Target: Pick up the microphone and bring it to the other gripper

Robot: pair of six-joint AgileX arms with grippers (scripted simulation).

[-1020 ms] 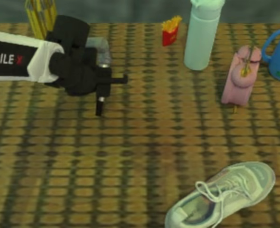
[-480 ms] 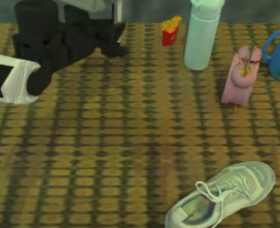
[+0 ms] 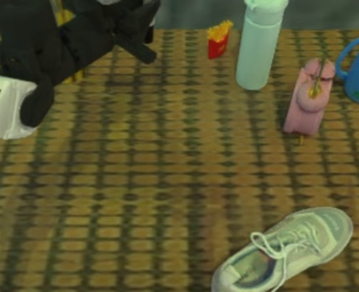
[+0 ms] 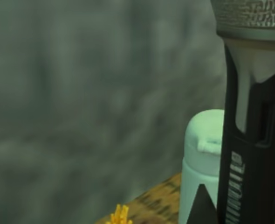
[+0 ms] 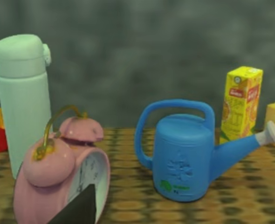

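The left claw is raised at the far left corner of the woven brown bench; it is closed on the slim microphone with black handle and silver-grey mesh head, which the left wrist view shows upright between its fingers, clear of the bench. In the top view the dark arm hides most of the microphone. The right claw shows only one dark fingertip in its own wrist view, near the pink alarm clock, so I cannot tell how far it is open.

I judge the carrying step is in hand; to do it well the left arm should keep the grip firm and the handle steady, and travel toward the right side at height. The pale green bottle and the red box of fries stand along the far edge, in the direct line; the white sneaker lies at the near right; the middle of the bench offers open room for the meeting.
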